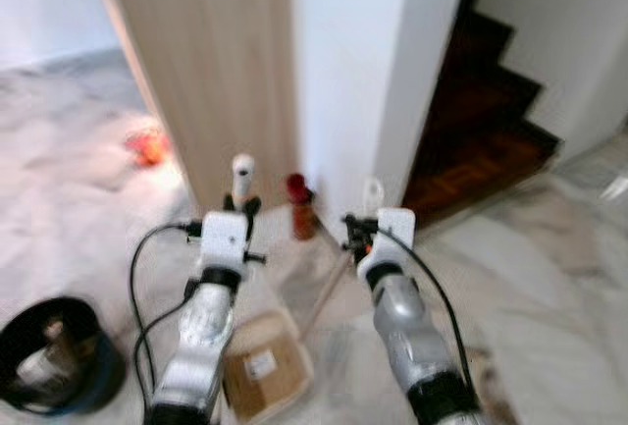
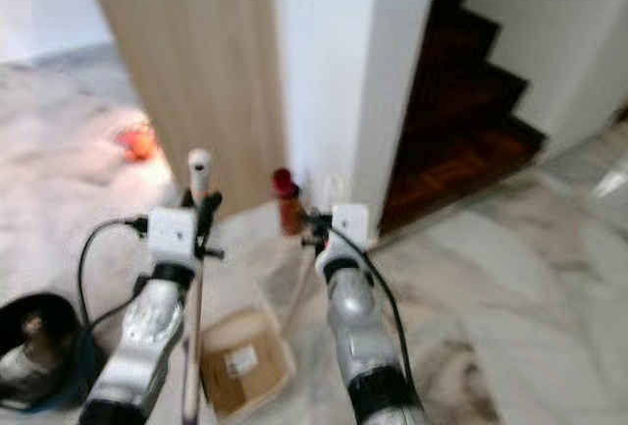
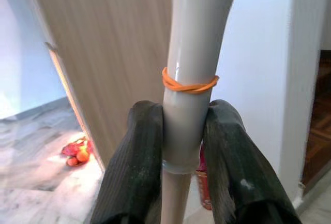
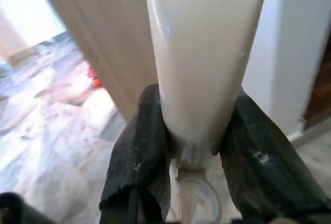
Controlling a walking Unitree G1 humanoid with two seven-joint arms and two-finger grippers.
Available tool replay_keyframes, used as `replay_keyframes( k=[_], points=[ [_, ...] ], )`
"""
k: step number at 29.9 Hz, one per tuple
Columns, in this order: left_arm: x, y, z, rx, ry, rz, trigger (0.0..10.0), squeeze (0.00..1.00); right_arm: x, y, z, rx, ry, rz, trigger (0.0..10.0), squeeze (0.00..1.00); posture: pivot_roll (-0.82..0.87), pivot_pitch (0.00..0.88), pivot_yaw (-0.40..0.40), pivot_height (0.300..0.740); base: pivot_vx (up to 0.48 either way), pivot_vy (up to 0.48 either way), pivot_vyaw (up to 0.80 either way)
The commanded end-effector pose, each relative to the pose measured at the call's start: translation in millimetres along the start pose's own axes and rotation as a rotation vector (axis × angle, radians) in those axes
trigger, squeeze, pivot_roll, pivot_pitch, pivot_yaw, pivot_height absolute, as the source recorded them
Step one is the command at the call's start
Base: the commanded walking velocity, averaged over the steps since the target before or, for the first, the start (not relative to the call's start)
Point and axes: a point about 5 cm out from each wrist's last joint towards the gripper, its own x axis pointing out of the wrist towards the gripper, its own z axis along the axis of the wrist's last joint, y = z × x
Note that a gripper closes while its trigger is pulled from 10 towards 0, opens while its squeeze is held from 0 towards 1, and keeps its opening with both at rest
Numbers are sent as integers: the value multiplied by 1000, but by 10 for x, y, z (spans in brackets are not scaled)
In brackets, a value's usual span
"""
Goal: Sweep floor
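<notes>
Both grippers clamped on long handles

Low in the frame lie a dustpan and, lower left, a black bin (image 1: 54,351). Mid-frame, the left gripper (image 3: 181,141) pinches the pale broom handle (image 3: 189,53), with its orange rubber band (image 3: 189,83). Right of it, the right gripper (image 4: 199,146) squeezes a cream handle (image 4: 204,53). Beyond stand a red bottle (image 1: 300,206), wooden door (image 1: 211,62) and, upper right, dark stairs (image 1: 481,121).

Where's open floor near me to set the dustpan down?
Bare marble floor lies to the right, between the right arm and the dark stairs. Crowded: dustpan between the arms, black bin on the left, red bottle by the wall.
</notes>
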Motion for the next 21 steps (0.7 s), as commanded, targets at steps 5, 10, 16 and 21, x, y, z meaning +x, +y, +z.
replay_keyframes(
  k=[5, 10, 16, 21],
  points=[
    [32, 15, 60, -3, -28, -3, 10000, 0, 46, 54, 156, 0, -60, 17, 10000, 0, 126, 0, -28, 740, 0, 388, 480],
    [32, 12, 61, -2, -28, -2, 10000, 0, 49, 42, 156, -1, -59, 13, 10000, 0, 127, 0, -29, 740, 0, 385, 0],
    [33, 15, 61, -4, -28, -2, 10000, 0, 51, 57, 155, -10, -57, 25, 10000, 0, 127, 0, -30, 740, 0, 324, 800],
    [29, 9, 55, -1, -28, -3, 10000, 0, 48, 52, 143, -5, -52, 25, 10000, 0, 127, 0, -30, 740, 0, 0, 604]
  ],
)
